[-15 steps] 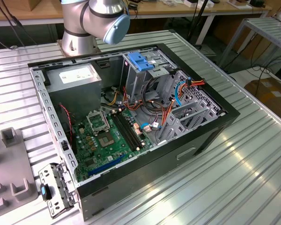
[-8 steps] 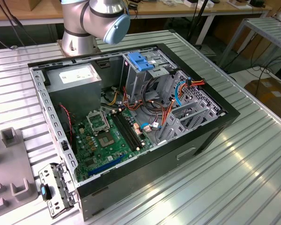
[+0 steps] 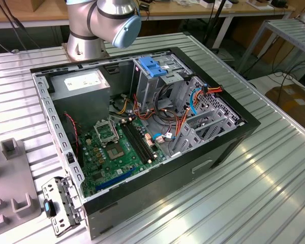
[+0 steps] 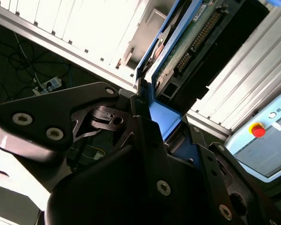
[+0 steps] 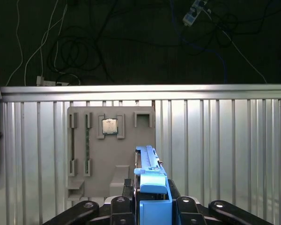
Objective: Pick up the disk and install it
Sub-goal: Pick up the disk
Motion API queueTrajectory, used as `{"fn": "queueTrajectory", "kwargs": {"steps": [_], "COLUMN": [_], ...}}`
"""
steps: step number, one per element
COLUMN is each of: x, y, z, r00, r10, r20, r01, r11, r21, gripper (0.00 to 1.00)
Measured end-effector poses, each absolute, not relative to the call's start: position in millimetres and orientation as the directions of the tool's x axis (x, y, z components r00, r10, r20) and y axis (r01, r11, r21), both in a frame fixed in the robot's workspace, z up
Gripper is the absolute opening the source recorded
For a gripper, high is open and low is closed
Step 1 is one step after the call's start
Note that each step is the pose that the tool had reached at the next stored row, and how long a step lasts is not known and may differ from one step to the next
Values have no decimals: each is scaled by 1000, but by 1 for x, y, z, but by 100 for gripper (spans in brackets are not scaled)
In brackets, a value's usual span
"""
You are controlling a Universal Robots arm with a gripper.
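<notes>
My gripper (image 5: 152,202) is shut on the disk (image 5: 150,176), which I see edge-on in the first wrist view with its blue plastic rail standing up between the black fingers (image 5: 122,205). The second wrist view shows the gripper (image 4: 152,123) clamped on the blue rail, and the disk (image 4: 189,44) reaches away from it with its green circuit board and connector side showing. The disk hangs above the grey parts tray (image 5: 96,164) and the ribbed metal table (image 5: 215,150), touching neither.
In the exterior view the open computer case (image 3: 234,140) lies on the table, with a metal drive cage and its blue latch (image 3: 153,66), a grey power-supply box (image 3: 84,84) and the motherboard (image 3: 112,147). The arm's base (image 3: 107,20) stands behind the case. A processor chip (image 5: 109,126) sits in the tray.
</notes>
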State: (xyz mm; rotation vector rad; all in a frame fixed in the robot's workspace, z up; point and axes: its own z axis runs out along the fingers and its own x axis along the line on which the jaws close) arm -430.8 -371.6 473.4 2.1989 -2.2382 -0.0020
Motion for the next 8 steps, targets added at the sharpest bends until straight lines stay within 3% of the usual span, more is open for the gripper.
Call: {"fn": "queueTrajectory", "kwargs": {"steps": [8], "x": [-431], "y": [-372], "z": [479], "r00": [-18], "r10": [-1000], "r20": [2], "r01": [-1000], "r11": [18], "r21": [4], "gripper": [37]}}
